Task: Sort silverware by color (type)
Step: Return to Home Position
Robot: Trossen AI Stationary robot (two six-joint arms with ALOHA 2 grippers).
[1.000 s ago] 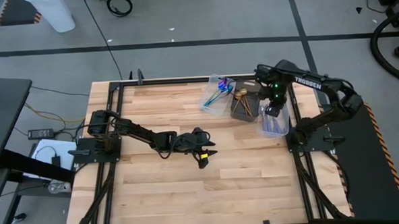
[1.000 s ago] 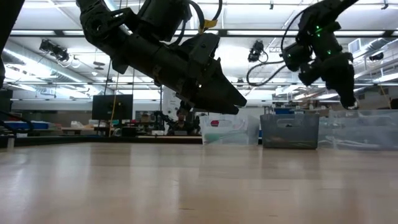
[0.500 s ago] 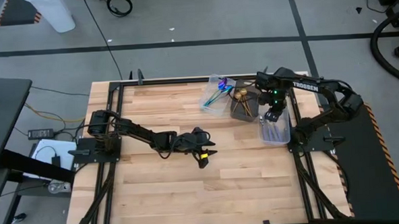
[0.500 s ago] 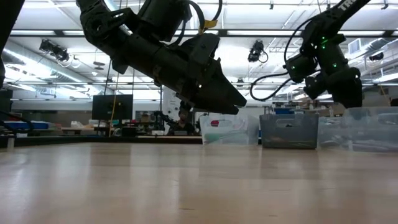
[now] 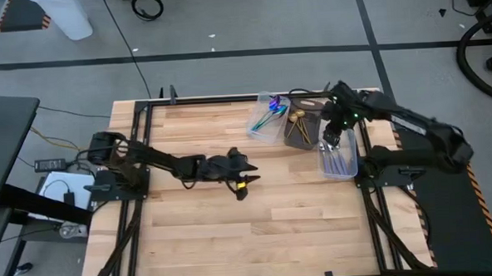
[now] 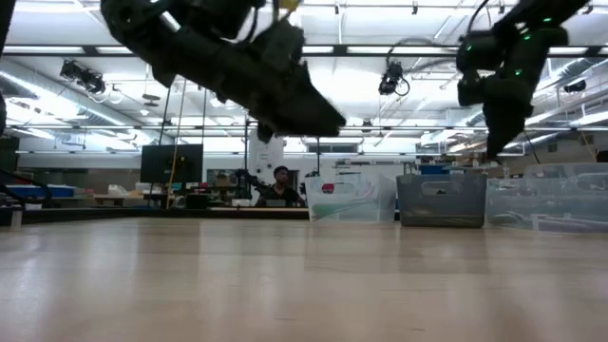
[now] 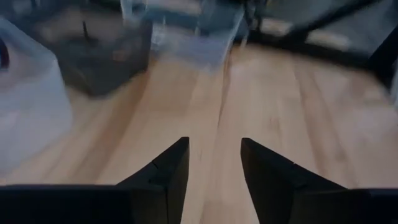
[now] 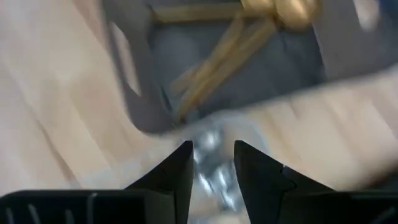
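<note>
The silverware lies in three containers at the table's far right. Iridescent spoons (image 5: 270, 114) are in a clear tray, gold spoons (image 5: 298, 119) (image 8: 249, 37) in a dark bin (image 5: 300, 131), and silver spoons (image 5: 337, 157) (image 8: 211, 177) in a second clear tray (image 5: 339, 163). My right gripper (image 5: 331, 138) (image 8: 211, 163) hangs open above that tray's far end, beside the bin, holding nothing. My left gripper (image 5: 249, 169) (image 7: 214, 162) is open and empty above the bare table's middle, pointing toward the containers.
Bare wooden tabletop (image 5: 233, 230) stretches across the near half and the left. A black frame rail (image 5: 138, 134) runs along the table's edges. In the low view the three containers (image 6: 442, 199) stand in a row at the far side.
My right gripper dipped into the clear tray with the silver spoons, then rose and shifted toward the dark bin. My left gripper has risen and drawn slightly toward the table's left and far edges.
</note>
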